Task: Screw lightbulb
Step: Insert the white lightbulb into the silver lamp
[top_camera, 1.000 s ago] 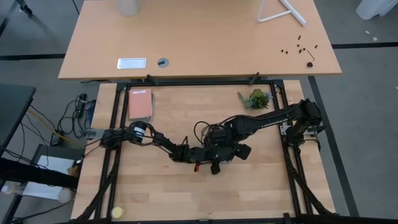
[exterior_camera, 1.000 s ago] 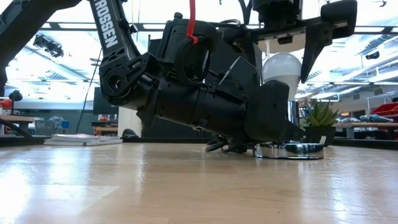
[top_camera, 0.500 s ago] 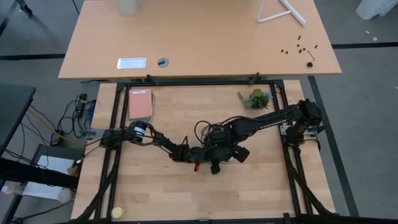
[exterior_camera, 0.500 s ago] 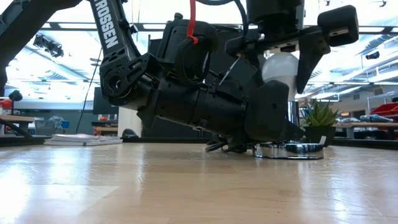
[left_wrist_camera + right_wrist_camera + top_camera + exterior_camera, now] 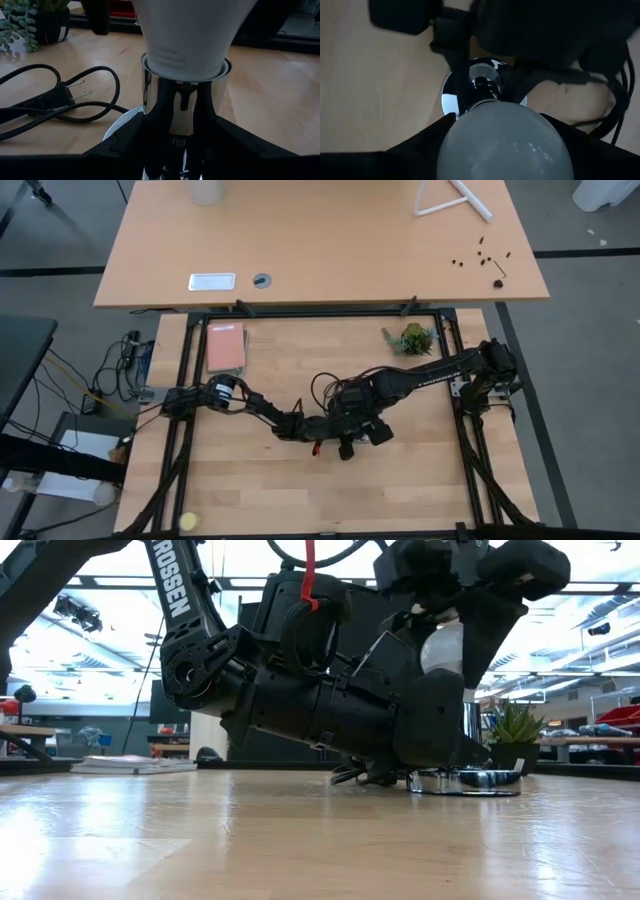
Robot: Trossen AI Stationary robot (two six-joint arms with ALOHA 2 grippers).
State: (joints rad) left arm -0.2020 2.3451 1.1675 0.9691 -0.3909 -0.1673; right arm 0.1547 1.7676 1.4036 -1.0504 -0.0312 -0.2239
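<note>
Two dark arms meeting near the middle of the wooden worktop, stacked one over the other. Lightbulb standing upright, long axis vertical, round white end pointing up and narrow screw end pointing down into the chrome neck of the silvery socket. Socket base flat on the worktop, black cord looping away beside it, two-prong plug lying on the wood. Right gripper reaching down from above, jaws closed around the bulb's round upper part, one finger on each side of the glass in the right wrist view. Left gripper lying low, nearly level with the worktop, jaws clamped on the chrome socket neck just under the bulb, dark fingers flanking it on both sides. Small potted succulent well apart at the far right of the worktop, pink book at the far left. Yellow ball near the front left corner.
</note>
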